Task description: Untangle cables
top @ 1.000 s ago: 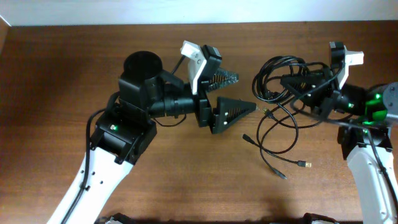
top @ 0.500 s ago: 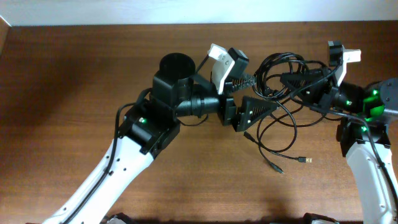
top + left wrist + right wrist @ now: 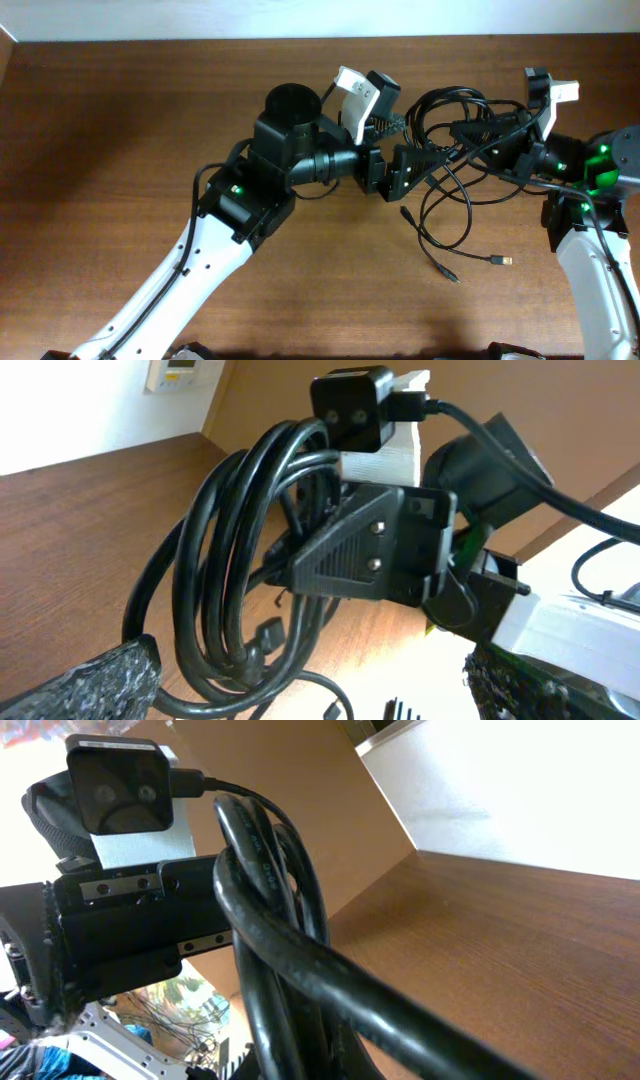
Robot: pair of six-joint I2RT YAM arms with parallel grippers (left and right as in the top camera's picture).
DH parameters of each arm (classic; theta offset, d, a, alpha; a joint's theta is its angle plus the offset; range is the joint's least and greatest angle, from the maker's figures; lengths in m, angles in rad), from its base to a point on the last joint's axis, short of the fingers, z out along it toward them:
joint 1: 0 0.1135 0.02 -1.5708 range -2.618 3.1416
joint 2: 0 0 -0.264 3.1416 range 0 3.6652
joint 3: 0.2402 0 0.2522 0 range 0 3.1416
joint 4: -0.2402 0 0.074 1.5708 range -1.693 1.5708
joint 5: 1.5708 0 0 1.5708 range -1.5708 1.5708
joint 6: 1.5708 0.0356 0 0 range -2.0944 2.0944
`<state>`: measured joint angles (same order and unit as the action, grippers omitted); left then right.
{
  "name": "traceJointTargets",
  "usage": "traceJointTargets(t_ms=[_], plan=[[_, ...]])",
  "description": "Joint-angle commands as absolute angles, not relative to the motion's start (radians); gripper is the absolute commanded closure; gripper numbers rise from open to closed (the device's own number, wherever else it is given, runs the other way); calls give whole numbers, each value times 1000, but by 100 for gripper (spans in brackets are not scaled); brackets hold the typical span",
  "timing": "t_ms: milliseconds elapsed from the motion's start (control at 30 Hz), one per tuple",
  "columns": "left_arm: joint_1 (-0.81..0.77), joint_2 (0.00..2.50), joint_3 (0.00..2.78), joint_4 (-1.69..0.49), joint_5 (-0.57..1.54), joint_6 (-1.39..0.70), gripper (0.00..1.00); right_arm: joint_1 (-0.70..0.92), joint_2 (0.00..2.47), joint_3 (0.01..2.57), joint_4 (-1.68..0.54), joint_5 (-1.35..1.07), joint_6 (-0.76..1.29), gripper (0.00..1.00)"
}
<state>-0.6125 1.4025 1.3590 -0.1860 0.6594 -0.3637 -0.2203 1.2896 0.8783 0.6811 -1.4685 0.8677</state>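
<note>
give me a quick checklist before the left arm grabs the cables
1. The right gripper clamps the cables: ok.
2. The left gripper is open: ok.
3. The cables sit between the left fingers: ok.
4. The plug ends hang loose above the table: ok.
5. Which strand the left gripper would catch: cannot tell.
</note>
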Motion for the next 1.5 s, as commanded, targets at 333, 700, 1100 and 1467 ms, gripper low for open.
traceJointTargets(t_ms=[333,700,1100,1467], plan=[[-626,1446,1363,-154,628,-370,59,-222,1285,878,689,-1517,871,96],[-625,1445,1363,-134,625,-430,100,-222,1285,878,689,-1523,867,96],[-579,1445,1363,19,878,-751,95,-223,1286,878,688,-1515,819,96],[-545,1445,1363,19,899,-1106,81,-223,1286,878,688,-1515,819,96]])
